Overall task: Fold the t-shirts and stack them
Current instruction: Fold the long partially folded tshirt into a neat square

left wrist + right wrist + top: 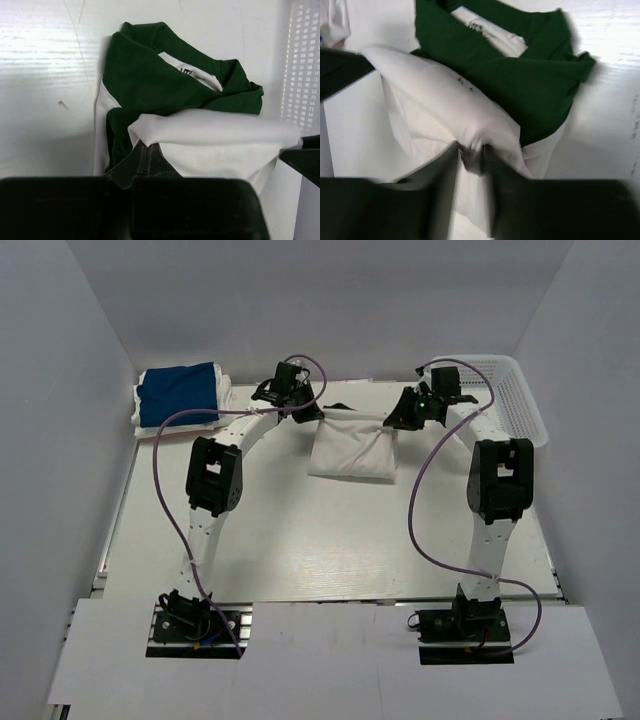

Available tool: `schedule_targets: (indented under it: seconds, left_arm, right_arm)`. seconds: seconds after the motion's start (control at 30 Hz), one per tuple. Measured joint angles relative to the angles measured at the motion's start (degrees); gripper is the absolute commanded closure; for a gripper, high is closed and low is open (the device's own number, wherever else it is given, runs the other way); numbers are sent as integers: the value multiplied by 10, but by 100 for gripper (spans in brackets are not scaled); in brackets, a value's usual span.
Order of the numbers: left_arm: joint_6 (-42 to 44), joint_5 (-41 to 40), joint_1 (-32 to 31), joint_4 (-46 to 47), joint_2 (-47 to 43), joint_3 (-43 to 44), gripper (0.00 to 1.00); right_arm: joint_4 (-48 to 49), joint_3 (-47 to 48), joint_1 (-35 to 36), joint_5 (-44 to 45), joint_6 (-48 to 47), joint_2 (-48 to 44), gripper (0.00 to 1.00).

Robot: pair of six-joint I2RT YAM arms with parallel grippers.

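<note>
The white t-shirt (pixel 352 452) hangs between my two grippers above the middle of the table. My left gripper (pixel 305 412) is shut on its left top corner; the wrist view shows its fingertips (pixel 145 150) pinching the white cloth (pixel 220 140). My right gripper (pixel 400 418) is opening at the right top corner (pixel 470 152). The t-shirt's dark green collar part lies on the table behind the white part and also shows in the right wrist view (pixel 530 75). The royal blue shirt (pixel 180 392) lies folded at the far left on white cloth.
A white plastic mesh basket (pixel 515 395) stands at the far right and also shows in the left wrist view (pixel 302 60). Grey walls close in the table on three sides. Purple cables loop off both arms.
</note>
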Motion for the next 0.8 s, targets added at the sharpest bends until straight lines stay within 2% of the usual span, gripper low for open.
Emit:
schedule_targets:
  seconds: [0.03, 0.07, 0.1, 0.13, 0.17, 0.43, 0.67, 0.8]
  left_arm:
    - [0, 3, 1, 10, 10, 7, 100]
    - [-3, 5, 2, 16, 19, 12, 85]
    - [-3, 7, 3, 20, 27, 17, 64]
    - [-3, 9, 5, 21, 36, 25, 19]
    - [-6, 10, 6, 23, 45, 36, 0]
    - [-19, 20, 14, 48, 40, 41, 0]
    - [-20, 45, 0, 76, -1, 7, 0]
    - [-24, 73, -10, 98, 6, 10, 0]
  right_arm:
    - [3, 13, -1, 9, 2, 12, 54]
    - [4, 28, -2, 17, 3, 24, 44]
    - [5, 41, -4, 24, 6, 36, 29]
    - [5, 52, -4, 30, 9, 45, 18]
    - [3, 63, -5, 36, 7, 54, 10]
    - [-4, 87, 2, 40, -22, 35, 10]
    - [45, -38, 18, -20, -9, -94, 10]
    - [86, -52, 26, -52, 13, -90, 10]
